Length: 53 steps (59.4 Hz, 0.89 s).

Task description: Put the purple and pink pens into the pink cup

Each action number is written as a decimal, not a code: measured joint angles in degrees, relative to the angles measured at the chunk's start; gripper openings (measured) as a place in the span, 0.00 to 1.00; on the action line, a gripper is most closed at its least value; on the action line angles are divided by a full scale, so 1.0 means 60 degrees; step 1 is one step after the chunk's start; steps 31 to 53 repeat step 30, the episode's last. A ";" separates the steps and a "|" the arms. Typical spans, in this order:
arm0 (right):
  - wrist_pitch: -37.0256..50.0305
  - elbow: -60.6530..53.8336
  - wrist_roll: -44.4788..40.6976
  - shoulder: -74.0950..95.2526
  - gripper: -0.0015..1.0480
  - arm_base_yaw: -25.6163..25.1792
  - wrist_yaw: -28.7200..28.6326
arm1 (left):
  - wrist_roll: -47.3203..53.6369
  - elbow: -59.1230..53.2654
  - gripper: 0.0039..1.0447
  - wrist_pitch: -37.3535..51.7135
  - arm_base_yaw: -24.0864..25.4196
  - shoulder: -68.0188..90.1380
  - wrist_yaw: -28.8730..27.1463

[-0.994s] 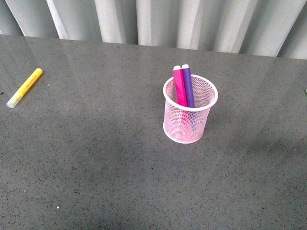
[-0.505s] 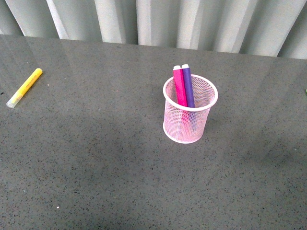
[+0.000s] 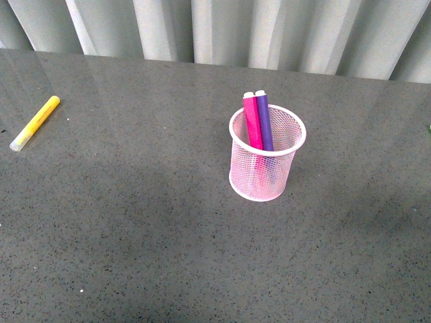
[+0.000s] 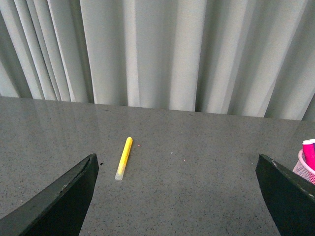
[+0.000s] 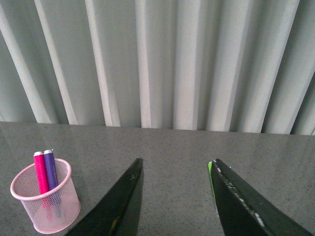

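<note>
I see pink pen [image 3: 252,121] and purple pen [image 3: 264,121] standing in the pink cup [image 3: 267,176], centre-right, leaning far-left; left gripper [image 4: 177,194] spread wide, right gripper [image 5: 174,196] parted, both empty (right nearer the cup); job looks done.

Pink pen [image 3: 252,120], purple pen [image 3: 264,120] — inside pink cup [image 3: 264,176].

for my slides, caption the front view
Pink pen and purple pen stand in the pink cup; a yellow marker lies apart.
</note>
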 joint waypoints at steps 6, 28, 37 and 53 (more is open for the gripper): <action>0.0000 0.0000 0.0000 0.0000 0.58 0.0000 0.0000 | 0.0000 0.0000 0.94 0.0000 0.0000 0.0000 0.0000; 0.0000 0.0000 0.0007 0.0000 0.93 0.0000 0.0004 | 0.0004 0.0000 0.94 0.0000 0.0000 0.0000 0.0000; 0.0000 0.0000 0.0004 0.0000 0.93 0.0000 0.0000 | 0.0000 0.0000 0.94 0.0000 0.0000 0.0000 0.0000; 0.0000 0.0000 0.0004 0.0000 0.93 0.0000 0.0000 | 0.0000 0.0000 0.94 0.0000 0.0000 0.0000 0.0000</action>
